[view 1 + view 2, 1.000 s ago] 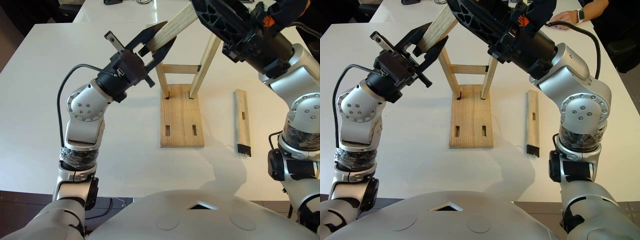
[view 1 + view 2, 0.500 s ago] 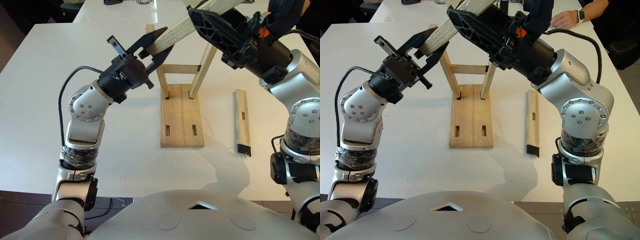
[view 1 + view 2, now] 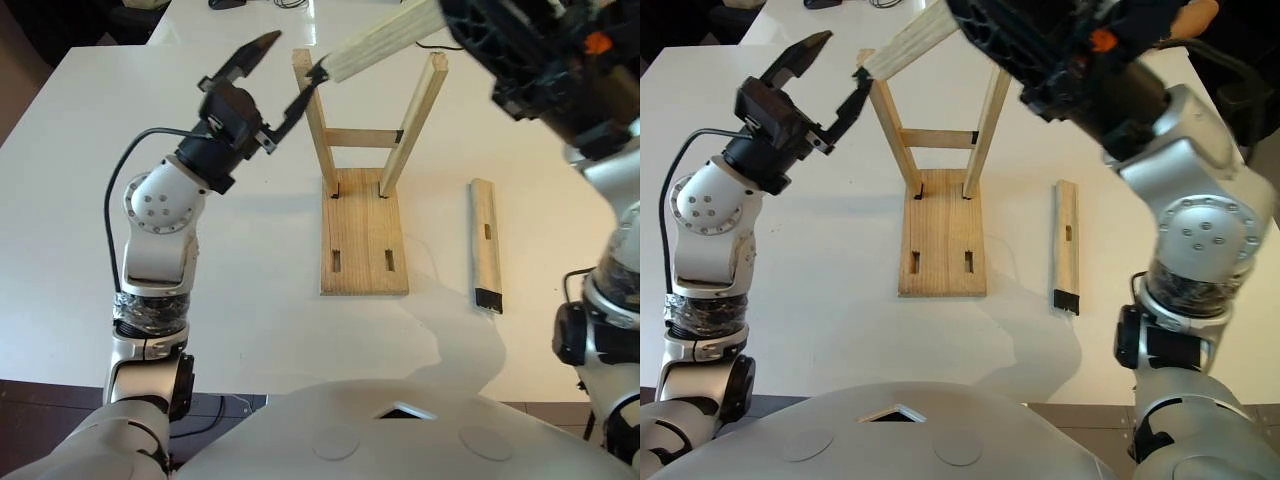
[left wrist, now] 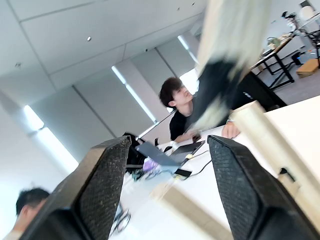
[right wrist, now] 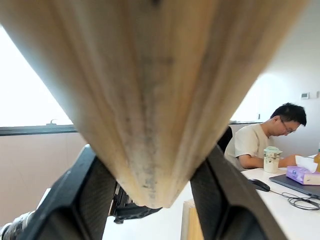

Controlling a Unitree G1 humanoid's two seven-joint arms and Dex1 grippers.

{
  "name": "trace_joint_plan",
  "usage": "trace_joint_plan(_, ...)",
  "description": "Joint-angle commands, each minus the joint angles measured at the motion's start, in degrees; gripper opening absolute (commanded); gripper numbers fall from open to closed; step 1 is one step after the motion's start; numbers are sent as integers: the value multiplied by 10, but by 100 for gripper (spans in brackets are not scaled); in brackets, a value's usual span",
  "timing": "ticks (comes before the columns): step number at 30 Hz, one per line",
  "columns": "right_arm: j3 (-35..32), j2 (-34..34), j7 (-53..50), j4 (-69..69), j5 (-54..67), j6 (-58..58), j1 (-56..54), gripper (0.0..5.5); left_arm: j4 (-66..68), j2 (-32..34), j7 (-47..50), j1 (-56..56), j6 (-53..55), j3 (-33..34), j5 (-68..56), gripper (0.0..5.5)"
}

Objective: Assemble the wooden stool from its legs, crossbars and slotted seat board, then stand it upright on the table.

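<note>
Fingers: left gripper spread wide, empty, one tip just at held leg free end | right gripper clamped on held leg | both arms high over table | held leg slanted, free end down-left | seat board flat on table, two standing legs in far slots

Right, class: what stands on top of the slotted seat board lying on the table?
Two legs, joined by a crossbar, stand in the far slots of the seat board. The two near slots are empty. The leg ends inside the slots are hidden.
</note>
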Motion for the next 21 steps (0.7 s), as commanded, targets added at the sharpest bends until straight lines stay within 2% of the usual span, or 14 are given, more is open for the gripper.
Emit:
trace_joint_plan(1,-52,-84,65,-16,45,48,66,205,51,11,9,15,-5,18,7,284)
trace_joint_plan(4,-54,-132,139,-31,27,67,141,205,60,11,8,34,-20,10,19,284)
trace_joint_plan(8,-6,-171,237,-52,-82,27,233,205,79,12,15,44,-36,2,39,284)
trace_joint_plan(13,73,-185,299,-46,-225,-51,282,205,104,14,20,36,-45,-1,49,284)
trace_joint_plan(21,118,-170,331,-12,-297,-108,302,205,105,16,13,28,-47,-9,48,284)
